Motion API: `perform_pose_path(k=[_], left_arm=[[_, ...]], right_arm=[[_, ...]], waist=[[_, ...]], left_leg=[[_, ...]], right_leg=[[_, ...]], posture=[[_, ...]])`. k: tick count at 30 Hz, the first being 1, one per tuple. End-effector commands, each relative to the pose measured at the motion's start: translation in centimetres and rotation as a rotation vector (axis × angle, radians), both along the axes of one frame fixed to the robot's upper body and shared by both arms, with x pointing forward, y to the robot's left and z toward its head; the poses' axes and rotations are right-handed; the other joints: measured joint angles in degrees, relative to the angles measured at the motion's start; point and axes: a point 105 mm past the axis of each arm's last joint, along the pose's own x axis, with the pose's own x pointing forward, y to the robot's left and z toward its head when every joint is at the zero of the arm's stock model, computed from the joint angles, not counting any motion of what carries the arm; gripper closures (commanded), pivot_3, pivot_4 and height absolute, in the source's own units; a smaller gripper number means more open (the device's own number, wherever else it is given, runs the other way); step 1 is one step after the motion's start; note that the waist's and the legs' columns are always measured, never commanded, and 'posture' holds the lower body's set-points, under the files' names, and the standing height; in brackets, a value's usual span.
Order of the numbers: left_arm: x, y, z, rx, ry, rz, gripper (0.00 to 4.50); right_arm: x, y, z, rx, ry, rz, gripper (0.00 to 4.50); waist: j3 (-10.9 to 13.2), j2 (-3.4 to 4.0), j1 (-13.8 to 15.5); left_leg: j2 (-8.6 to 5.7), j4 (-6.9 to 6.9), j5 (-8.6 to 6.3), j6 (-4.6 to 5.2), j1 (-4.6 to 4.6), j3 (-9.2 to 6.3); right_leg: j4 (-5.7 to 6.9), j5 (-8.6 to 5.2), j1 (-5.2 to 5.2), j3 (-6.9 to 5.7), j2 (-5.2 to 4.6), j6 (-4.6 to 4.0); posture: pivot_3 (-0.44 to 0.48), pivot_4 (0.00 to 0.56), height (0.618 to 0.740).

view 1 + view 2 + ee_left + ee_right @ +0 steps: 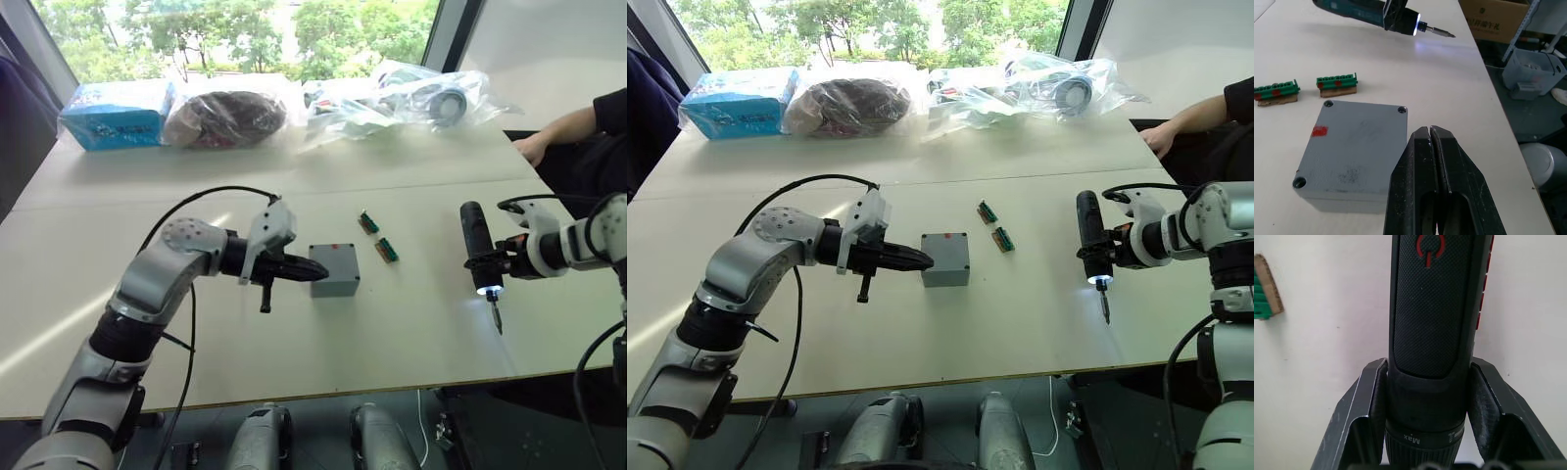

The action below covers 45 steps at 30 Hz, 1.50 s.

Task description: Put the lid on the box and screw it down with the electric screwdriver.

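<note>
The grey box stands mid-table with the lid lying flat on top; the lid has screw holes in its corners and a small red mark. My left gripper is shut with nothing between its fingers, its tips at the box's left edge; whether they touch it I cannot tell. To the right, my right gripper is shut on the black electric screwdriver. The tool hangs above the table, well right of the box, with its bit pointing down towards the front edge and its tip light on.
Two small green parts lie just right of the box. A blue carton and several plastic bags line the far side. A person's arm rests at the far right corner.
</note>
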Motion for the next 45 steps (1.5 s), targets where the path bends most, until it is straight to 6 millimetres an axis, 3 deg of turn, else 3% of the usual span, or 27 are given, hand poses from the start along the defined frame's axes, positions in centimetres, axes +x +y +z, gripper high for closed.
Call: perform_pose_path(k=[1, 3, 5, 11, 14, 16, 19, 22, 23, 25, 28, 32, 37, 45], left_arm=[[-0.4, -0.2, 0.6, -0.010, -0.021, -0.007, 4.50], [-0.1, 0.2, 0.5, -0.005, -0.021, 0.017, 4.50], [0.3, 0.7, 0.5, 0.003, -0.024, 0.044, 4.50], [1.2, 1.6, 0.7, 0.009, -0.040, 0.097, 4.50], [2.2, 2.6, 1.0, 0.012, -0.052, 0.150, 4.50], [3.1, 3.6, 1.5, 0.003, -0.058, 0.203, 4.50], [4.3, 4.8, 2.1, -0.028, -0.056, 0.275, 4.50], [4.7, 4.9, 1.7, -0.032, -0.049, 0.299, 4.50], [5.1, 4.5, 0.9, -0.010, -0.052, 0.311, 4.50], [5.5, 4.0, -0.3, 0.026, -0.068, 0.324, 4.50], [5.6, 2.6, -2.3, 0.077, -0.073, 0.301, 4.50], [5.8, 1.7, -4.2, 0.129, -0.073, 0.275, 4.50], [5.7, 0.9, -4.7, 0.128, -0.066, 0.240, 4.50], [6.3, -0.9, -4.3, 0.086, -0.079, 0.214, 4.50]], right_arm=[[1.0, -0.1, 1.1, -0.023, -0.053, 0.041, 2.78], [1.2, -0.4, 0.3, -0.048, -0.032, 0.043, 2.78], [1.2, -0.9, -0.5, -0.087, -0.010, 0.043, 1.77], [1.4, -1.1, -0.8, -0.117, -0.008, 0.075, 0.02], [2.4, -1.4, 1.1, -0.176, -0.120, 0.121, 0.02], [3.3, -0.6, 3.9, -0.162, -0.228, 0.151, 0.02], [3.4, 1.1, 8.7, -0.188, -0.425, 0.274, 0.02], [1.9, 4.5, 11.1, -0.196, -0.587, 0.474, 0.02], [0.9, 7.4, 10.8, -0.143, -0.660, 0.601, 0.02], [-1.1, 10.6, 10.0, -0.076, -0.740, 0.740, 0.02], [-3.9, 14.4, 5.3, -0.067, -0.751, 0.905, 0.02], [-4.9, 16.2, 1.1, -0.104, -0.726, 0.949, 0.02], [-5.3, 17.5, -1.7, -0.120, -0.702, 0.955, 0.02], [-7.3, 20.5, -2.4, 0.011, -0.675, 0.943, 0.02]], waist=[[0.00, 0.00, 0.13], [0.00, 0.00, 0.29], [0.00, -0.02, 0.23], [-0.04, -0.09, 0.37], [-0.04, -0.09, 0.37], [-0.03, -0.07, 0.27], [0.04, 0.05, 0.26], [0.06, 0.07, 0.30], [0.04, 0.04, 0.33], [-0.14, -0.26, 0.44], [-0.18, -0.37, 0.92], [-0.12, -0.33, 1.53], [-0.13, -0.38, 1.67], [-0.13, -0.38, 1.65]], left_leg=[[0.00, 0.00, 0.00, 0.00, 0.00, 0.00], [-0.01, 0.00, 0.00, 0.00, 0.00, -0.01], [-0.02, 0.04, 0.00, -0.01, -0.01, -0.01], [-0.01, 0.20, 0.01, -0.01, 0.04, -0.07], [-0.02, 0.22, 0.01, -0.01, 0.04, -0.08], [-0.04, 0.22, 0.01, -0.02, 0.03, -0.06], [-0.03, 0.17, 0.01, -0.02, 0.02, -0.03], [-0.01, 0.11, 0.01, -0.02, 0.02, -0.05], [0.01, 0.11, 0.01, -0.02, 0.01, -0.06], [0.05, 0.10, 0.01, -0.02, 0.05, -0.18], [0.08, 0.20, 0.01, -0.03, 0.10, -0.30], [-0.02, 0.34, 0.04, -0.06, 0.03, -0.17], [-0.02, 0.62, 0.03, -0.05, 0.04, -0.21], [0.01, 0.81, 0.03, -0.05, 0.04, -0.30]], right_leg=[[0.00, 0.00, 0.00, 0.00, 0.03, 0.00], [0.01, 0.00, 0.00, -0.01, 0.04, 0.01], [0.02, 0.01, 0.01, -0.01, 0.04, 0.02], [0.02, 0.03, 0.19, -0.01, 0.04, 0.06], [0.02, 0.04, 0.22, 0.00, 0.00, 0.06], [0.04, 0.04, 0.19, 0.00, -0.01, 0.07], [0.14, 0.05, 0.06, 0.00, 0.00, 0.10], [0.20, 0.03, -0.01, -0.03, 0.05, 0.13], [0.19, 0.02, -0.01, -0.03, 0.08, 0.13], [0.11, 0.02, 0.12, -0.07, 0.18, 0.13], [0.14, 0.03, 0.30, -0.09, 0.24, 0.13], [0.44, 0.03, 0.11, -0.01, 0.02, 0.14], [0.62, 0.02, 0.17, -0.03, 0.01, 0.12], [0.78, 0.02, 0.19, -0.07, 0.08, 0.12]], posture=[[0.000, 0.150, 0.740], [0.000, 0.150, 0.740], [0.000, 0.150, 0.740], [0.000, 0.150, 0.740], [0.000, 0.150, 0.740], [0.000, 0.150, 0.740], [0.000, 0.150, 0.740], [0.000, 0.150, 0.740], [0.000, 0.150, 0.740], [0.000, 0.150, 0.740], [0.000, 0.150, 0.740], [0.000, 0.150, 0.740], [0.000, 0.150, 0.740], [0.000, 0.150, 0.740]])
